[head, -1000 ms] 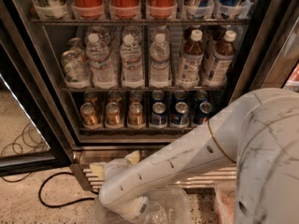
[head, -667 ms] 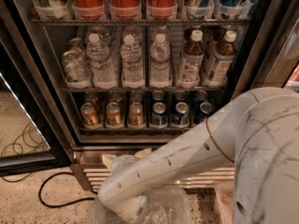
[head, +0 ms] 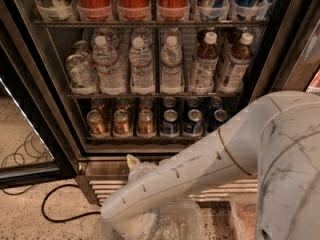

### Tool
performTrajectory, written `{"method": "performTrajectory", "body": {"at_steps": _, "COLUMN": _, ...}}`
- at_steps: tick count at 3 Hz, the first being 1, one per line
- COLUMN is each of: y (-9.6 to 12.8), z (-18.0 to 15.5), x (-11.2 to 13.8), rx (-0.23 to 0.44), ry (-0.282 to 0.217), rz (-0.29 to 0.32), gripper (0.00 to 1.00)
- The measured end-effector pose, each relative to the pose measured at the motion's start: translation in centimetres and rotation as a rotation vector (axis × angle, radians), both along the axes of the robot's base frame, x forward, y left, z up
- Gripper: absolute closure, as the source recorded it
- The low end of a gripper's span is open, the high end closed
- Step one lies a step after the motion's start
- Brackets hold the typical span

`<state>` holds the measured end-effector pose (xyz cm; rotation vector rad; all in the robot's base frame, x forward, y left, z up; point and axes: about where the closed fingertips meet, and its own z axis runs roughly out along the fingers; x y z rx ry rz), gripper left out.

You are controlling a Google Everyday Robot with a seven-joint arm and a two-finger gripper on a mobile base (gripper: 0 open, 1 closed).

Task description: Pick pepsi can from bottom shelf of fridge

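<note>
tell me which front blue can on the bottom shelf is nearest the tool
The leftmost blue pepsi can, right beside the gold cans; the tool sits low by the fridge base, below and left of it.

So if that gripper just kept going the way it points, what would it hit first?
Probably the fridge's steel base: the gripper sits low in front of it, pointing forward and somewhat down, beneath the gold-brown cans. Depth is unclear.

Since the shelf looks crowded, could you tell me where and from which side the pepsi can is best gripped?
Probably the front pepsi can by its upright body, coming level from the open front: the rack above blocks its top, and cans stand behind. The gripper is low, before the fridge base, below the bottom shelf.
</note>
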<state>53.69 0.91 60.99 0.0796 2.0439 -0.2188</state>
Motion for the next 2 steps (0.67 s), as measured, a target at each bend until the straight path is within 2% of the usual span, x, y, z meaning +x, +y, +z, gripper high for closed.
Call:
{"method": "performTrajectory", "body": {"at_steps": 1, "y": -0.54, "z": 0.33, "x": 0.07, "rx": -0.010, "ry": -0.013, "rz": -0.017, "gripper": 0.00}}
{"method": "performTrajectory", "body": {"at_steps": 2, "y": -0.62, "z": 0.06, "x": 0.32, "rx": 0.007, "ry": -0.048, "rz": -0.039, "gripper": 0.00}}
